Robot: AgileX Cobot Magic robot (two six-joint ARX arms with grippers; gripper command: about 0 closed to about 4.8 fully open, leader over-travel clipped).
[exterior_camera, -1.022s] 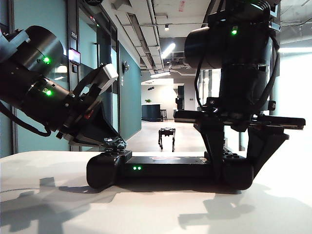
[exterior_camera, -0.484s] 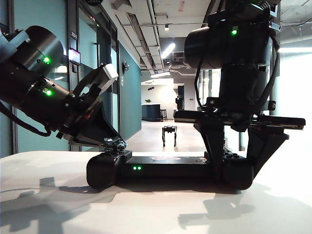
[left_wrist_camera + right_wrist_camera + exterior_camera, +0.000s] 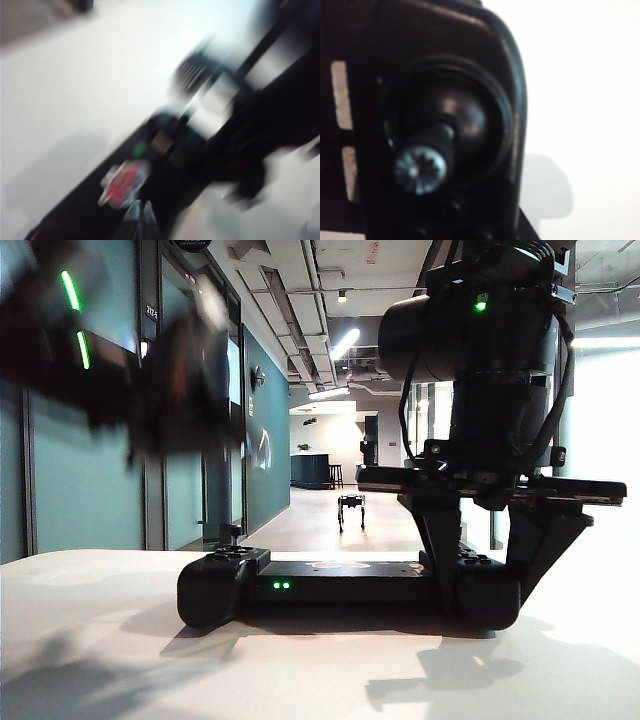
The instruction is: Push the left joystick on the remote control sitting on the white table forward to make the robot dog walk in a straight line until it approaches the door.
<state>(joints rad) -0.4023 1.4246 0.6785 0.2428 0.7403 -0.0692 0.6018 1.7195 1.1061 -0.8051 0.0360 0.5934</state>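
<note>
Remote control (image 3: pixel 340 585): lies on the white desk (image 3: pixel 120 660).
Left joystick (image 3: pixel 231 536): upright on the remote's left end, untouched.
Left gripper (image 3: pixel 195 390): blurred, above the remote's left end; jaws' state cannot be told.
Right gripper (image 3: pixel 490 570): jaws clamping the remote's right end.
Robot dog (image 3: pixel 350 510): down the corridor beyond the remote.

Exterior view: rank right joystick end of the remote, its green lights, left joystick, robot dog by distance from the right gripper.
From the right gripper, straddling the remote control's right end:
1. Right end, under it.
2. Green lights, left of centre.
3. Left joystick, far left end.
4. Robot dog, down the corridor.
</note>
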